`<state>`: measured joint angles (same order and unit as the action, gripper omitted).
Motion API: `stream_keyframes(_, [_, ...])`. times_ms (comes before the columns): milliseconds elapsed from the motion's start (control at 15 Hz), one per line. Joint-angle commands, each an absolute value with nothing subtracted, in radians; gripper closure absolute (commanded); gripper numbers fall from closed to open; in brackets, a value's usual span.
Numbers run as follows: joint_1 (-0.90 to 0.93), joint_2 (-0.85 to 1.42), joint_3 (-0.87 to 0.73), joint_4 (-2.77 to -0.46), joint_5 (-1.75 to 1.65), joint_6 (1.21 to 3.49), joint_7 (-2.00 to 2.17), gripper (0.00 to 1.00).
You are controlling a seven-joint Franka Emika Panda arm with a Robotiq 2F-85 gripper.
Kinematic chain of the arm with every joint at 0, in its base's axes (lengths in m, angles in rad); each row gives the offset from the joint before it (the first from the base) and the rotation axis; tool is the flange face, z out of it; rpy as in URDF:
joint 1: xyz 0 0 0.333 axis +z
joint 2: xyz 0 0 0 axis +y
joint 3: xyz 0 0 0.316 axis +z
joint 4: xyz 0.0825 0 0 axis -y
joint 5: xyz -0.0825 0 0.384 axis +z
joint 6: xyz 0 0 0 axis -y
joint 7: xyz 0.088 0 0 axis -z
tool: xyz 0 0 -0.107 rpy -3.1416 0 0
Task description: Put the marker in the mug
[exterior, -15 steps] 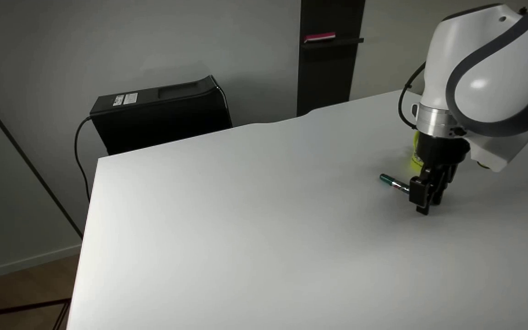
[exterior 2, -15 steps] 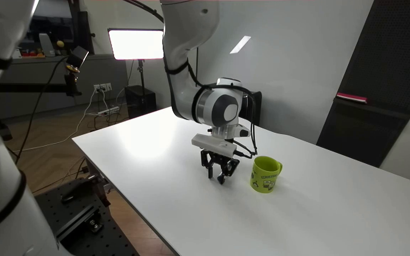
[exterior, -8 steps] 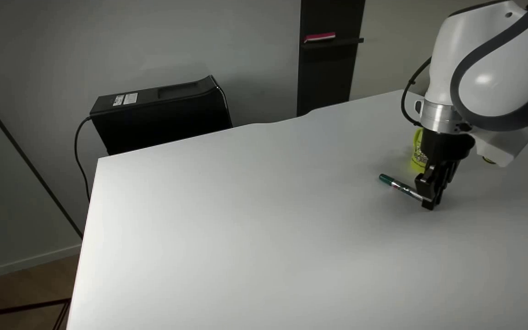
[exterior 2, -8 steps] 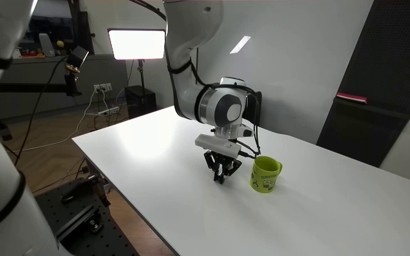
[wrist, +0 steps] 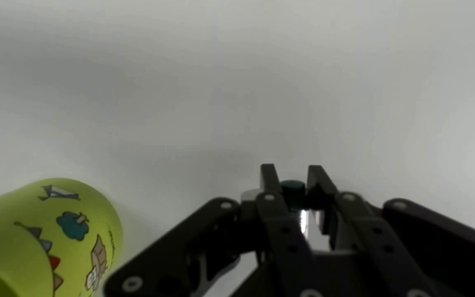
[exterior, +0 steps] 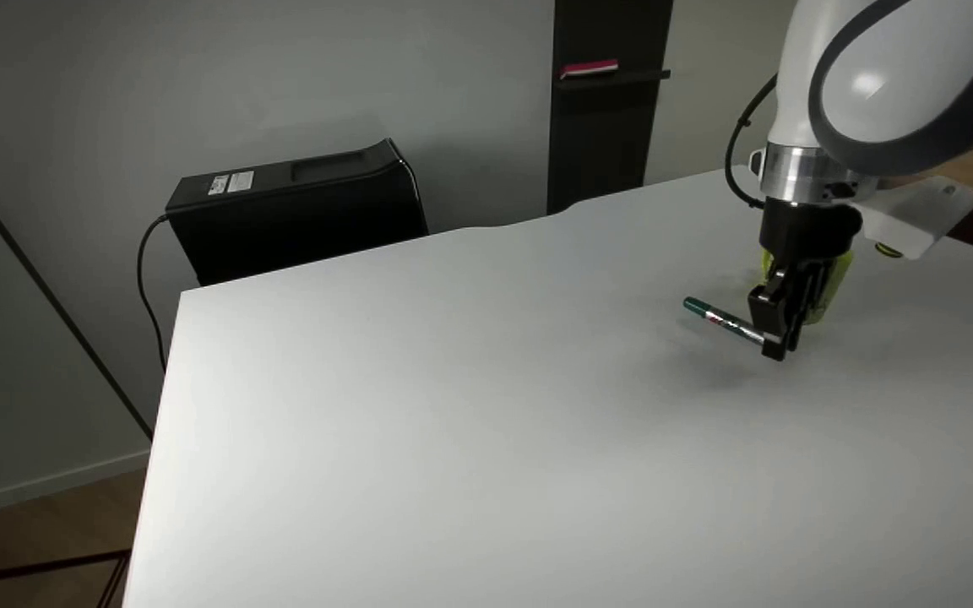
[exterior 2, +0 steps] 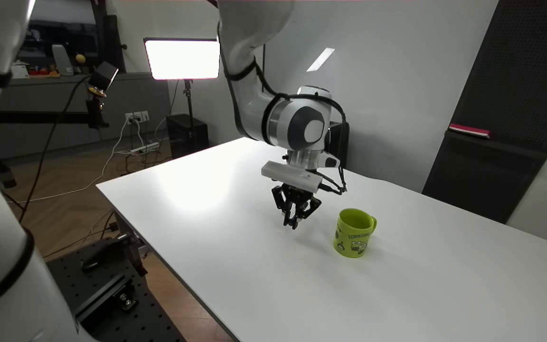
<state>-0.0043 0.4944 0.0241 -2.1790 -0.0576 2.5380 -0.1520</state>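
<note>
Pinches green-capped marker (exterior: 724,322) near one end in tight-drawn Robotiq gripper (exterior 2: 290,223); holds it above white tabletop (exterior: 453,380), near lime cartoon mug (exterior 2: 352,236); could pivot it through off-centre grip or snag mug if lowering flat.

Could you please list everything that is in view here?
Marker: one, green, held in the gripper above the table.
Mug: one, lime, printed, upright on the table.
Table: one, white, under the mug.
Box: one, black, beyond the table by the wall.
Lamp: one, glowing white, on a stand beyond the table.
Floor box: one, black, near the stand.
Power strip: one, white, on the floor.
Panel: one, black, by the wall.
Flat item: one, red and white, on the panel's shelf.
Far-ledge items: several, mixed colours, too small to name.
Perforated plate: one, black, beside the table.
Cables: several, black and white, arm and floor.
Arm: one, white and grey, over the table.
Gripper: one, black, shut on the marker.
</note>
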Motion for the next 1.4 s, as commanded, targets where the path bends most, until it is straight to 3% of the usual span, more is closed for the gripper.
stream_keyframes(0, [-0.008, 0.426, 0.016, -2.101, -0.027, 2.377, -0.096, 0.94])
stream_keyframes(533, [-0.026, 0.42, -0.066, -1.861, 0.028, 2.098, 0.149, 0.94])
stream_keyframes(1333, [-0.087, 0.512, -0.134, -1.713, 0.182, 1.843, 0.451, 0.94])
